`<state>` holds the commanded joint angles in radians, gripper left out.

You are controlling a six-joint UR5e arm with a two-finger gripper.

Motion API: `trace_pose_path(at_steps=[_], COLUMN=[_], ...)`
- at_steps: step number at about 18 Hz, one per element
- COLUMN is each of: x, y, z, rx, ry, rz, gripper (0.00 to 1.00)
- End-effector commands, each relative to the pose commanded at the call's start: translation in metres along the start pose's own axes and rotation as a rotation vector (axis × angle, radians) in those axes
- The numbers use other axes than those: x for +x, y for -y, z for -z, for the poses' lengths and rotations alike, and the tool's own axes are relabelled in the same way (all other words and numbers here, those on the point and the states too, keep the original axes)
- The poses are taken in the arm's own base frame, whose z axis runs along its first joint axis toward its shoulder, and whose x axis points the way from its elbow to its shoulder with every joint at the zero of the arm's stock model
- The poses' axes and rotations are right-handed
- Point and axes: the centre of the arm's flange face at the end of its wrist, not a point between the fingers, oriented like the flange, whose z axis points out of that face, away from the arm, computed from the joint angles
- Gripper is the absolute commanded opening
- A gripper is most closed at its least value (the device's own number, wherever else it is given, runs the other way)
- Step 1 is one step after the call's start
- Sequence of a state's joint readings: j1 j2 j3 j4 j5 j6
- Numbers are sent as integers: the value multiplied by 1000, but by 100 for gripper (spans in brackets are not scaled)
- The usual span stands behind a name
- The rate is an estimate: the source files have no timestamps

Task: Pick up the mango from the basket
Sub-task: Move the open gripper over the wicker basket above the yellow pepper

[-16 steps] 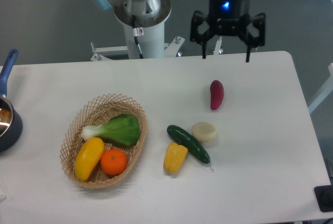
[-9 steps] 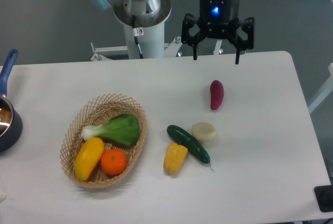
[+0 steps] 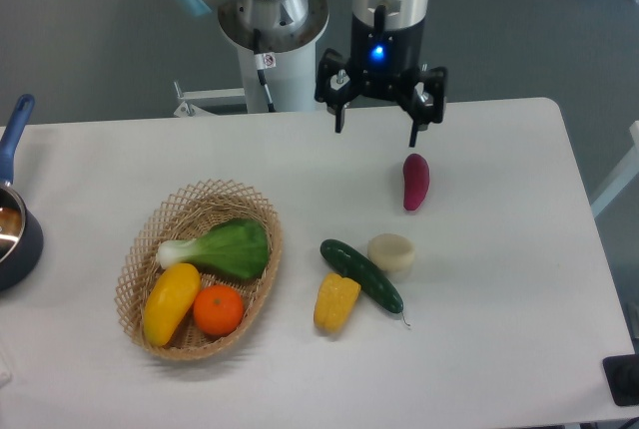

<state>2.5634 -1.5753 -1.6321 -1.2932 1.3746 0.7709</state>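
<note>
Three things share the basket (image 3: 140, 249) at the table's (image 3: 499, 349) nine o'clock: bok choy (image 3: 225, 247), orange (image 3: 218, 310), and the mango (image 3: 170, 301) lying along its seven o'clock edge, untouched. My hand (image 3: 376, 135), at twelve o'clock above the back edge, has slid leftward over the last second, fingers spread wide and holding nothing. It's closing on the basket, though still well apart from the mango.

Bright, even light; soft shadows; sharp focus
</note>
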Motion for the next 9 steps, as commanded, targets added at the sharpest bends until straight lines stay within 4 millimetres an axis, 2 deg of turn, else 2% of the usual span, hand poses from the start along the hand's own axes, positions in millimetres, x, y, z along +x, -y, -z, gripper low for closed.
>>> trace_pose_path(at_steps=[4,7,9], x=[27,57,70], y=[20,43,54], z=[-31,-61,-71], rx=[-14,-23,-13], ry=[-71,-89,-87], rz=[34,31,34], gripper=[100,100,100])
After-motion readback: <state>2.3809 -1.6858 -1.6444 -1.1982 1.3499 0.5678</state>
